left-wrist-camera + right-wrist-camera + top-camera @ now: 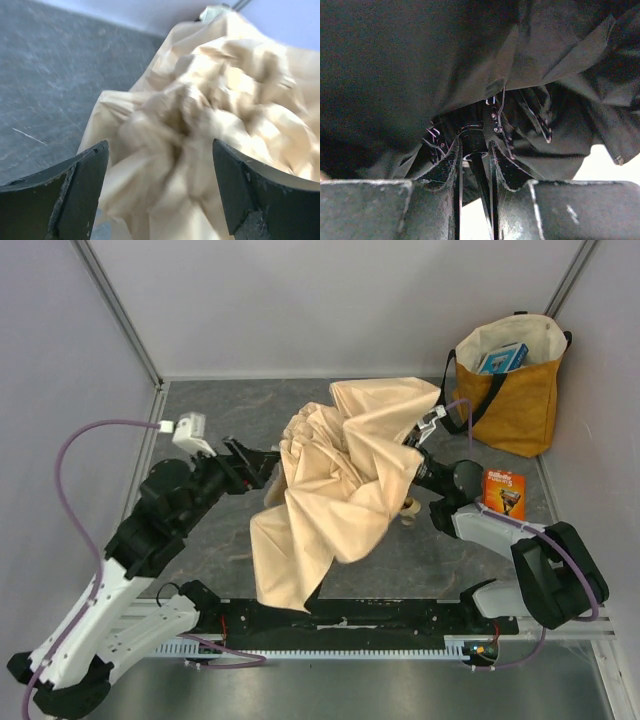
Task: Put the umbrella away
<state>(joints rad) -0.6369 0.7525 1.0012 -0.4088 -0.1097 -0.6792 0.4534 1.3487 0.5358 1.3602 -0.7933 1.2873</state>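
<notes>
The umbrella (340,475) is held up half collapsed over the middle of the table, its beige-cream fabric bunched and draped toward the near edge. Its wooden knob handle (408,508) pokes out beside the right arm. My left gripper (264,466) is open at the fabric's left side, its jaws wide apart with crumpled cloth (200,100) just ahead of them, nothing held. In the left wrist view the left gripper (160,145) frames the folds. My right gripper (474,145) is under the canopy, shut on the thin black shaft (481,172) below the ribs. From above, the right gripper (420,455) is partly hidden by fabric.
A mustard-yellow tote bag (515,400) with black straps stands upright at the back right, a blue box (502,358) inside it. An orange box (503,492) lies on the table next to the right arm. Walls enclose the back and both sides.
</notes>
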